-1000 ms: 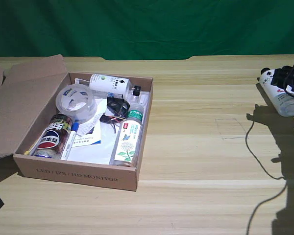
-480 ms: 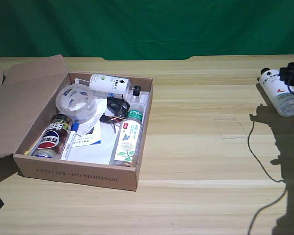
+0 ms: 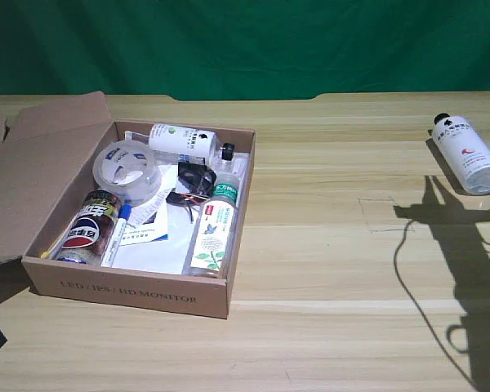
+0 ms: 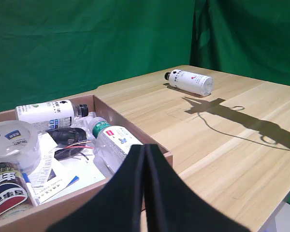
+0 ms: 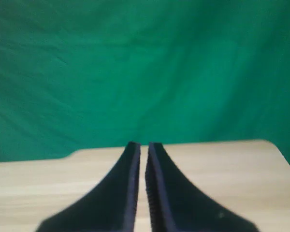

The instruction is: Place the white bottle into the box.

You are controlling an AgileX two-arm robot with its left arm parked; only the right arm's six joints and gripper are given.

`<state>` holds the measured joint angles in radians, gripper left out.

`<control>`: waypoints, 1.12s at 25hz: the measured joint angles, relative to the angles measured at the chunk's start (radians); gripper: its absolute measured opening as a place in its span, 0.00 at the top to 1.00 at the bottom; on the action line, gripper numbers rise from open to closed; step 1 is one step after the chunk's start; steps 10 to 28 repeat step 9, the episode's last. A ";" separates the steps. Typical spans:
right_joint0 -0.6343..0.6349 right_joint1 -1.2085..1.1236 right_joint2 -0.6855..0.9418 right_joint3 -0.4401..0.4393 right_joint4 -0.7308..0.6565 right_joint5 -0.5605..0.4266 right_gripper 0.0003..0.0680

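**A:** Exterior view first: where is the white cylindrical bottle with the small black cap and red mark (image 3: 467, 153)?

**B:** Lying on its side on the light wooden table (image 3: 335, 269), out at about three o'clock near the exterior view's right edge, cap pointing towards eleven o'clock. Nothing touches it. An arm-shaped shadow falls on the wood just below it.

**A:** And the wide shallow brown cardboard box (image 3: 131, 290)?

**B:** Well apart from it, at about nine o'clock, large flap folded out to the exterior view's left. Inside lie a white black-capped bottle with a green mark (image 3: 184, 140) along the far wall, a clear green-capped bottle (image 3: 214, 230) against the wall nearest the table's middle, a roll of clear tape (image 3: 126, 170), a dark can with a red, white and blue emblem (image 3: 88, 229) and some papers.

**A:** The right arm's jaws?

**B:** Not seen from the exterior camera. In the right wrist view the black jaws of the right gripper (image 5: 143, 159) stand nearly together, a thin slit between them, holding nothing, with bare table and green backdrop (image 5: 135, 72) beyond.
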<state>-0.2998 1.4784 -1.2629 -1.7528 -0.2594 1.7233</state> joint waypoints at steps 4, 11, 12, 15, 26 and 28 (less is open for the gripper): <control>0.000 -0.163 0.083 -0.001 -0.097 0.000 1.00; 0.000 -0.431 0.259 -0.005 -0.095 -0.003 1.00; 0.000 -0.431 0.259 -0.005 -0.095 -0.003 1.00; 0.000 -0.431 0.259 -0.005 -0.095 -0.003 1.00; 0.000 -0.431 0.259 -0.005 -0.095 -0.003 1.00; 0.000 -0.431 0.259 -0.005 -0.095 -0.003 1.00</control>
